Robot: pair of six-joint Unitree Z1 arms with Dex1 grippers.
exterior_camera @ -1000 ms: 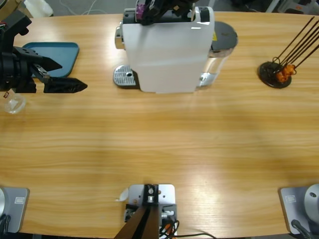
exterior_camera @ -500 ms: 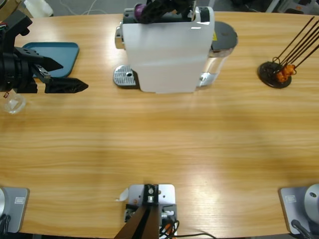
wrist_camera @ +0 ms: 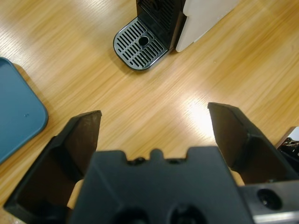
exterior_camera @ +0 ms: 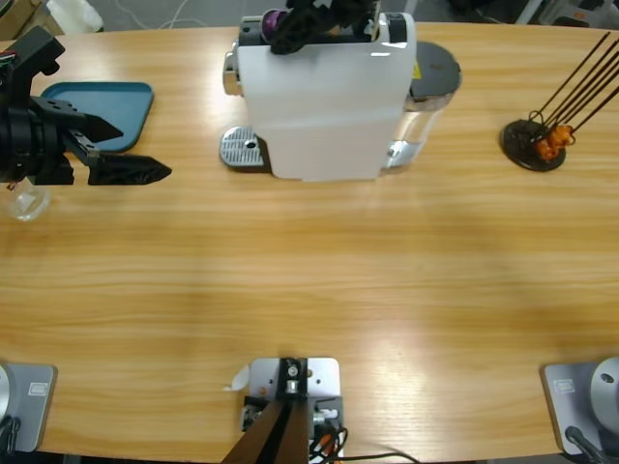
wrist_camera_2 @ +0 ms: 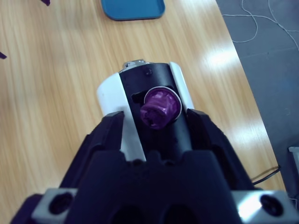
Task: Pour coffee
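Coffee cannot be told apart inside the small clear glass cup (exterior_camera: 26,201), which stands at the 9 o'clock edge of the long wooden table (exterior_camera: 309,290), just below the left arm. The boxy white coffee machine (exterior_camera: 324,106) stands at 12 o'clock, its round perforated metal drip tray (exterior_camera: 242,150) jutting toward 9 o'clock with nothing on it. A grey-lidded clear water tank (exterior_camera: 432,77) is at the machine's 3 o'clock side. On the machine's black top, a purple foil capsule (wrist_camera_2: 160,108) sits at the loading slot. The right gripper (wrist_camera_2: 156,122) hangs right over it, jaws drawn narrow on either side of the capsule with a little gap showing each side; whether they touch it I cannot tell. In the high view that gripper (exterior_camera: 311,21) shows as a dark mass on the machine's upper edge. The left gripper (exterior_camera: 137,148) hangs raised at 9 to 10 o'clock, pointing toward 3 o'clock with its jaws spread wide and holding nothing. Its wrist view looks across bare wood to the drip tray. A flat teal rounded-corner tray (exterior_camera: 116,111) lies at 10 o'clock, just behind the left gripper. Well apart at 2 o'clock is a round black stand (exterior_camera: 530,147) with thin dark sticks fanning out and a small orange object at its base.
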